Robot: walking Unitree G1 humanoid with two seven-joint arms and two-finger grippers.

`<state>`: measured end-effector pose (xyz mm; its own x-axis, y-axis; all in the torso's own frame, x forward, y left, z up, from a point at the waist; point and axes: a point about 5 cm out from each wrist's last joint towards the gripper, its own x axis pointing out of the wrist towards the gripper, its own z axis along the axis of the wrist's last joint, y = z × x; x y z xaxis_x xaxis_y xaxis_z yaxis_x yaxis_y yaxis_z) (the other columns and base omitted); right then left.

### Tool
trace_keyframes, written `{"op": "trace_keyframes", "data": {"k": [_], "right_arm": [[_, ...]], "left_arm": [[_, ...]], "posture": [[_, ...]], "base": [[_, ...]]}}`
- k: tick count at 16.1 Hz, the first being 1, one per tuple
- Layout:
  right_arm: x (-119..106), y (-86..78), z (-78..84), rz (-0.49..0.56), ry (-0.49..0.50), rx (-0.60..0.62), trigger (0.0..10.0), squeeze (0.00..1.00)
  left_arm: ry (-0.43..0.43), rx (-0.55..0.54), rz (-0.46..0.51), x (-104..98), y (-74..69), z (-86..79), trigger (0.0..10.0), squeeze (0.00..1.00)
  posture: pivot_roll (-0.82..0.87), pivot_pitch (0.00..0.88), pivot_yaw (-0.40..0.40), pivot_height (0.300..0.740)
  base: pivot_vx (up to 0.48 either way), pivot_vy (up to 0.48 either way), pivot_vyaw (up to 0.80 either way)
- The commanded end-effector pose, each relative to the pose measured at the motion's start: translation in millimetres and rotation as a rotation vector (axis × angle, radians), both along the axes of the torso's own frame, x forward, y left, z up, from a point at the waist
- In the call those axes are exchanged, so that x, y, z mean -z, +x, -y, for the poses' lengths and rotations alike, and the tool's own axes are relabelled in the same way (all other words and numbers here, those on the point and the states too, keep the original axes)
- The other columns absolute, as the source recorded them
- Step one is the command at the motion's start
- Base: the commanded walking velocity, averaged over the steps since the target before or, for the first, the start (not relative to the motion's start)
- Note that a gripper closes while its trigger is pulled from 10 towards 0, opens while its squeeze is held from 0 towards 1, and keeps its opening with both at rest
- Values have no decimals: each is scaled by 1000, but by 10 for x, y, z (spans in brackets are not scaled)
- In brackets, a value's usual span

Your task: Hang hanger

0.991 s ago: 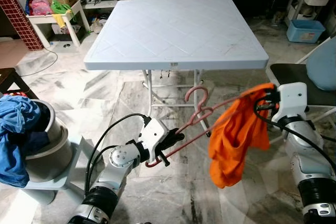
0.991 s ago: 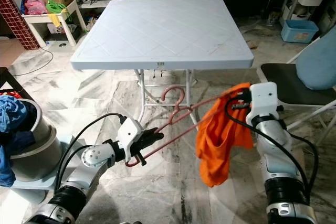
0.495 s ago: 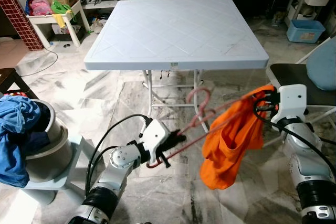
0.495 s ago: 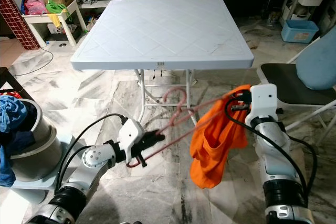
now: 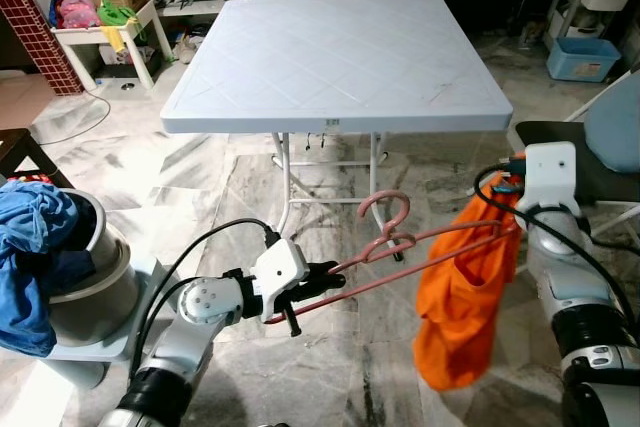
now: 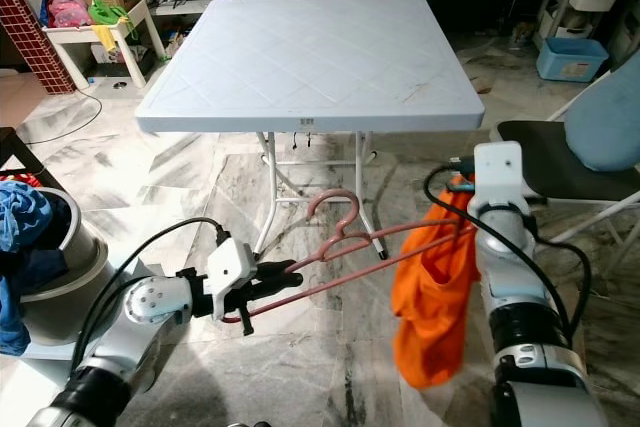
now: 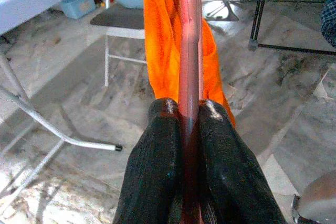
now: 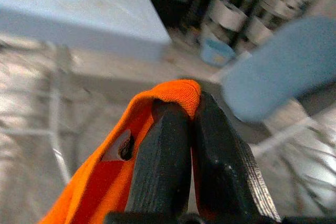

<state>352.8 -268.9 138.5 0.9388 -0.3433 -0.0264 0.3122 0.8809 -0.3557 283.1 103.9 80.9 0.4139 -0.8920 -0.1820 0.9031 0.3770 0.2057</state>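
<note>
Your left gripper [image 5: 322, 274] is pinched on the low end of the pink hanger [image 5: 400, 247], held over the floor before the table [image 5: 335, 52]; your right gripper [image 8: 181, 129] is clamped on the orange cloth [image 5: 465, 307] at the hanger's far end

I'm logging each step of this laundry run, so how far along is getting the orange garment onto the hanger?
Done: the left gripper is shut on one end of the pink hanger, and the right gripper is pinched on the orange garment. In hand: the garment drapes at the hanger's far end, bunched rather than spread. Left: settling it across the hanger, then hanging the hook somewhere; it hangs free in front of the white table.
</note>
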Motion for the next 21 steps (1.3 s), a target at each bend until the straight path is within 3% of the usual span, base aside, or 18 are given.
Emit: {"op": "trace_keyframes", "data": {"k": [1,4,6,7,8,9,11,14,16,19,21], "right_arm": [[1,-44,145,-15,-39,76,0,0],[31,-68,177,-25,-48,89,0,0],[369,-357,484,-101,58,242,0,0],[449,-429,529,-115,94,263,0,0],[505,-477,541,-124,120,265,0,0],[583,-533,522,-129,171,250,0,0],[702,-616,412,-142,215,187,0,0],[760,-651,263,-146,239,111,0,0],[751,-645,62,-143,259,14,0,0],[663,-658,-319,-126,258,-154,0,0],[638,-690,-611,-134,247,-268,0,0]], "left_arm": [[12,-56,10,-1,14,-137,0,0],[13,-82,13,20,17,-168,0,0],[-41,-396,8,132,140,-412,0,0],[-72,-518,-6,144,194,-470,0,0],[-97,-606,-24,151,233,-507,4275,0],[-124,-720,-39,167,268,-515,10000,0],[-169,-854,-55,179,290,-456,10000,0],[-180,-930,-30,168,297,-385,10000,0],[-175,-965,-30,168,287,-370,10000,0],[-126,-1110,-46,259,248,-559,10000,0],[-76,-1081,-52,329,164,-592,10000,0]], "posture": [[-92,34,35,740],[-90,35,35,740],[-100,38,37,740],[-102,37,37,740],[-104,36,38,740],[-106,28,39,740],[-103,11,39,740],[-99,4,40,740],[-91,0,47,740],[-85,0,48,740],[-79,0,44,740]], "base": [[0,0,0],[0,0,0],[0,0,0],[0,0,0],[0,0,0],[0,0,0],[0,0,0],[0,0,0],[0,0,0],[0,0,0],[0,0,0]]}}
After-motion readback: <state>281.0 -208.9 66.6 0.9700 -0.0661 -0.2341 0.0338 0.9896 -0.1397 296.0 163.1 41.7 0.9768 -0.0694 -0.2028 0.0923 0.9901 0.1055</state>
